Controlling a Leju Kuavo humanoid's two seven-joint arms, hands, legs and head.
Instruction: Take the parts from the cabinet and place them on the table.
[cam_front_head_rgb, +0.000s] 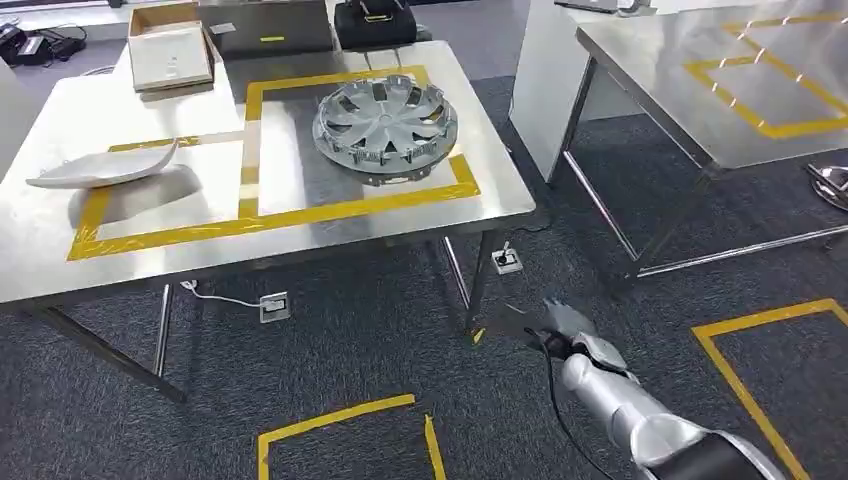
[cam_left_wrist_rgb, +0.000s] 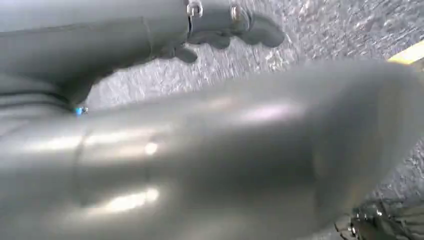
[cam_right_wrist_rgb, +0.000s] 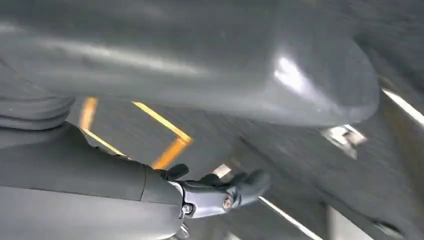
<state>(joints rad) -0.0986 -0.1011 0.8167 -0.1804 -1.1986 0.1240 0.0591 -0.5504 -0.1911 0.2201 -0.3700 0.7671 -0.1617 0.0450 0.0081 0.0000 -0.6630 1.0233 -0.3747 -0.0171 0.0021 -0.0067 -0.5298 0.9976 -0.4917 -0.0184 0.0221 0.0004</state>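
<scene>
- Two parts already lie on the table (cam_front_head_rgb: 300, 250) in the upper left of the head view: the hubcap (cam_front_head_rgb: 385, 122), round with no long axis, sits in the yellow-taped square toward upper centre, and the pale curved panel (cam_front_head_rgb: 105, 168) lies at far left with its long axis running left to right across the frame.
- My right hand (cam_front_head_rgb: 560, 325) hangs low over the carpet at lower centre-right of the head view, below and to the right of the table's near right corner. Both parts lie up and to the left of it, well apart; the hubcap is the nearer.
- In the right wrist view my right hand (cam_right_wrist_rgb: 220, 192) has its dark fingers stretched out and a little apart, with nothing between them, so it carries nothing.
- In the left wrist view my left hand (cam_left_wrist_rgb: 225, 27) sits at the upper centre of a blurred frame, fingers loosely extended over the carpet, nothing held that I can see.
- I cannot see the cabinet from here, so I cannot say which way the next part lies from either hand. My judgement: with both hands free and two parts set down, the coming move turns on bringing the cabinet into view, not on a reach.
</scene>
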